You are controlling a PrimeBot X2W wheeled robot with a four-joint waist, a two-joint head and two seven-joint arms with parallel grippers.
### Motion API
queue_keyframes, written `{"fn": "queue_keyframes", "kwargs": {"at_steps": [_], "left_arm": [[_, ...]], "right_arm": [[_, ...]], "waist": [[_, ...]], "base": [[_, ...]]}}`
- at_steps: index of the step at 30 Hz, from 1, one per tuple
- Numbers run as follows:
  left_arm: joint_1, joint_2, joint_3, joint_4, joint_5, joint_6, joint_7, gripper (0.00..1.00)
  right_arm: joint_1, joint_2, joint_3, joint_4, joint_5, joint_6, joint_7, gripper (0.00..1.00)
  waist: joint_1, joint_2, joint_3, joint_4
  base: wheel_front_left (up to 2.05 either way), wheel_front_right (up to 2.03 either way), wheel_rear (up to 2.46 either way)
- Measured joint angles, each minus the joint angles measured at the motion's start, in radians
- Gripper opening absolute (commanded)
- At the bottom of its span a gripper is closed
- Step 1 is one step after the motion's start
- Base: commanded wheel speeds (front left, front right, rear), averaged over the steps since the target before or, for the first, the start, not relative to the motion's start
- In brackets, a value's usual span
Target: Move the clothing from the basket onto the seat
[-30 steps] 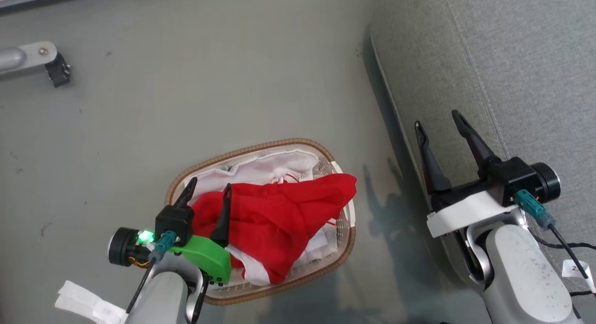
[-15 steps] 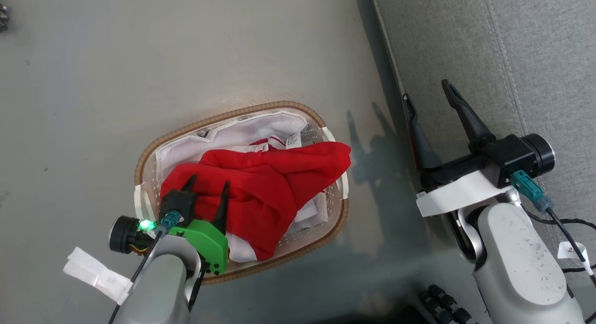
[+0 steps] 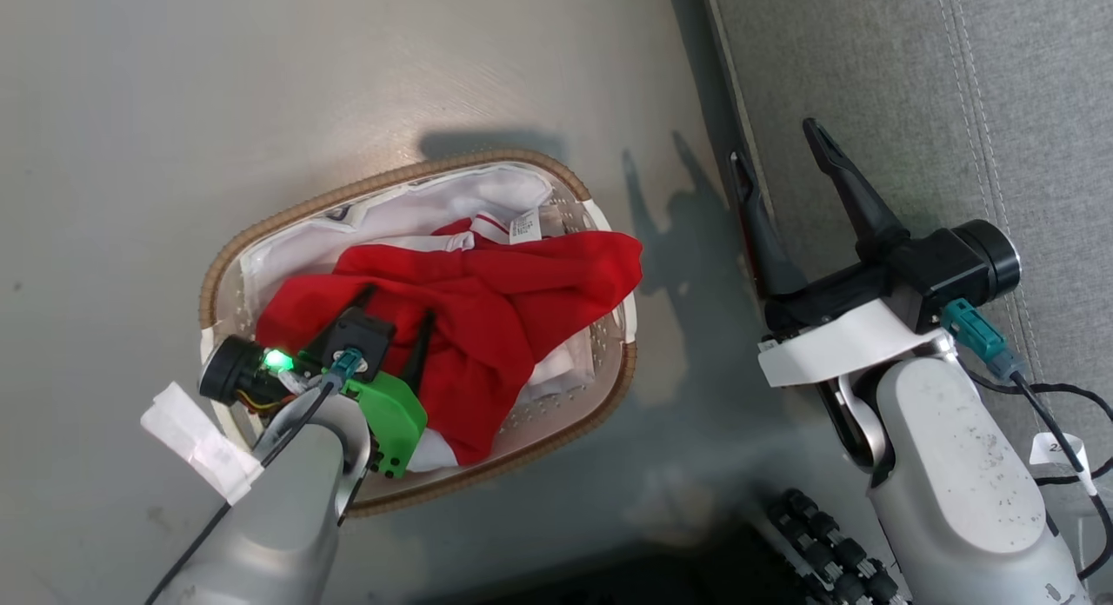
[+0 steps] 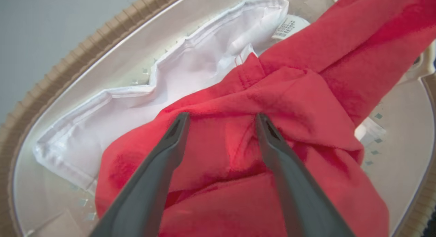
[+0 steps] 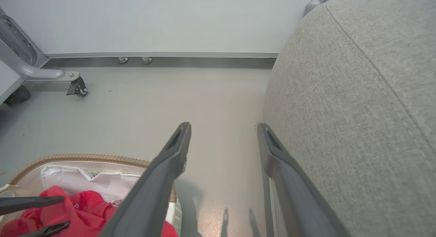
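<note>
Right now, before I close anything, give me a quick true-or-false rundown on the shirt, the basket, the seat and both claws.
1. The red shirt lies in the basket. True.
2. The left claw is open, its fingers over the shirt. True.
3. The right claw is open and holds nothing, near the edge of the seat. True.
4. Part of the shirt rests on the seat. False: all of it is in the basket, one fold reaching the rim.
5. The basket stands on the seat. False: it stands on the floor beside the seat.
6. The right claw hangs over the basket. False: it is off to the basket's side, by the seat.
</note>
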Motion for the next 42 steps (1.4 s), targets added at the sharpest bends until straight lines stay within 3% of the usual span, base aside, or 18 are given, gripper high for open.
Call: {"fn": "queue_keyframes", "kwargs": {"at_steps": [21, 29, 30, 31, 42], "left_arm": [[-0.229, -0.007, -0.294, 0.308, -0.119, 0.0, 0.008, 1.0], [-0.245, -0.016, -0.337, 0.319, -0.295, 0.0, 0.084, 1.0], [-0.244, -0.013, -0.353, 0.31, -0.305, 0.0, 0.082, 0.22], [-0.239, -0.01, -0.369, 0.303, -0.321, 0.0, 0.082, 0.0], [-0.148, 0.013, -0.453, 0.241, -0.496, 0.0, 0.016, 0.0]], "right_arm": [[-0.043, 0.02, 0.034, -0.041, 0.007, 0.0, 0.0, 1.0], [-0.057, 0.022, 0.057, -0.021, 0.01, 0.0, 0.0, 1.0], [-0.058, 0.023, 0.058, -0.018, 0.011, 0.0, 0.0, 1.0], [-0.058, 0.023, 0.058, -0.016, 0.014, 0.0, 0.0, 1.0], [-0.033, 0.025, 0.034, 0.021, 0.039, 0.0, 0.0, 1.0]], "waist": [[0.0, 0.0, 0.131, -0.055], [0.0, 0.0, 0.139, -0.068], [0.0, 0.0, 0.135, -0.069], [0.0, 0.0, 0.13, -0.071], [0.0, 0.0, 0.019, -0.07]], "base": [[0.0, 0.0, 0.0], [0.0, 0.0, 0.0], [0.0, 0.0, 0.0], [0.0, 0.0, 0.0], [0.0, 0.0, 0.0]]}}
